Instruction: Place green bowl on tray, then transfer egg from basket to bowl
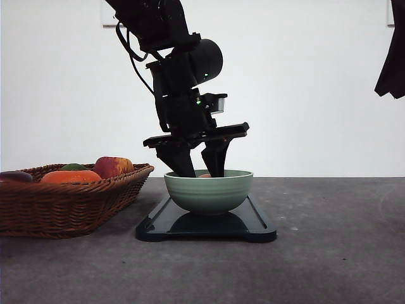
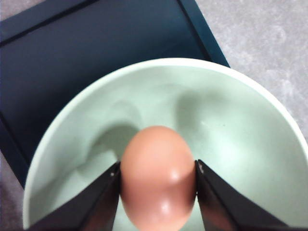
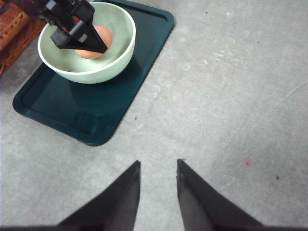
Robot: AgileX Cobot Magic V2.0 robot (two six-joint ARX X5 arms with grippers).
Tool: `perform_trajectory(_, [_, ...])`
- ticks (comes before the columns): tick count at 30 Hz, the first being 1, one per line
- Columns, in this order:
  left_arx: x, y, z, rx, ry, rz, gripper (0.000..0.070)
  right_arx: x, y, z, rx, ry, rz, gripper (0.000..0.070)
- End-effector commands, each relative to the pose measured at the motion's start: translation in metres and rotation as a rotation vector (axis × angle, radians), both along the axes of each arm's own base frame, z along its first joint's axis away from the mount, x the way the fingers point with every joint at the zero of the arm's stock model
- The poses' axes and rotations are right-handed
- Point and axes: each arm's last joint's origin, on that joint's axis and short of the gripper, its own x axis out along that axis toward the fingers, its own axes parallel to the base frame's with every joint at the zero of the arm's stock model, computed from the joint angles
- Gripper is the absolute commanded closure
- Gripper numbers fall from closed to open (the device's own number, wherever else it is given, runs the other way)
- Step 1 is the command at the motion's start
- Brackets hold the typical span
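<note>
Fingers (image 2: 108, 202) of the left arm pinched the egg (image 2: 159, 175) from both sides, pressed flat against its shell, and from the left wrist view I saw it held low inside the green bowl (image 2: 231, 125). I could not tell whether the egg touched the bowl's floor. On the front view the left gripper (image 1: 199, 163) reached down past the bowl's rim, its tips hidden behind the near wall, with a sliver of the egg showing just above the rim.

The green bowl (image 1: 209, 191) sat on the tray (image 1: 253, 225), roughly at the tray's middle, and the tray lay flat on the grey desk (image 1: 329, 253). The basket (image 1: 63, 202) stood just beside the tray on the left arm's side, close to it but not touching as far as I could see, and it held an orange (image 1: 71, 177), an apple (image 1: 112, 166), something green behind them and a dark piece at its far end.

My right gripper (image 3: 158, 178) hung well apart from the tray, over bare desk, its fingers a little spread with nothing between them. From its wrist view I saw the bowl (image 3: 96, 67) on the tray (image 3: 72, 110), with the egg (image 3: 98, 41) inside and the left fingers (image 3: 79, 41) around it.
</note>
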Motion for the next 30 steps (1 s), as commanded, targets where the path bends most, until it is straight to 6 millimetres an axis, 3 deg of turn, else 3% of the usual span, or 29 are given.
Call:
perform_trajectory(1, [0.002,-0.008,-0.004,0.004,-0.012,-0.023,0.0491,0.002,0.001,0.001,0.007,-0.009,0.001,0.0554])
perform_trajectory(18, [0.002,-0.010,-0.004,-0.004,-0.022,-0.026,0.0491,0.002,0.002,0.001,0.008,-0.009,0.001,0.0554])
perform_trajectory(30, [0.002,-0.010,-0.019,0.030,0.025,-0.027,0.0480,0.001,0.001,0.001,0.008,-0.008,0.002,0.0554])
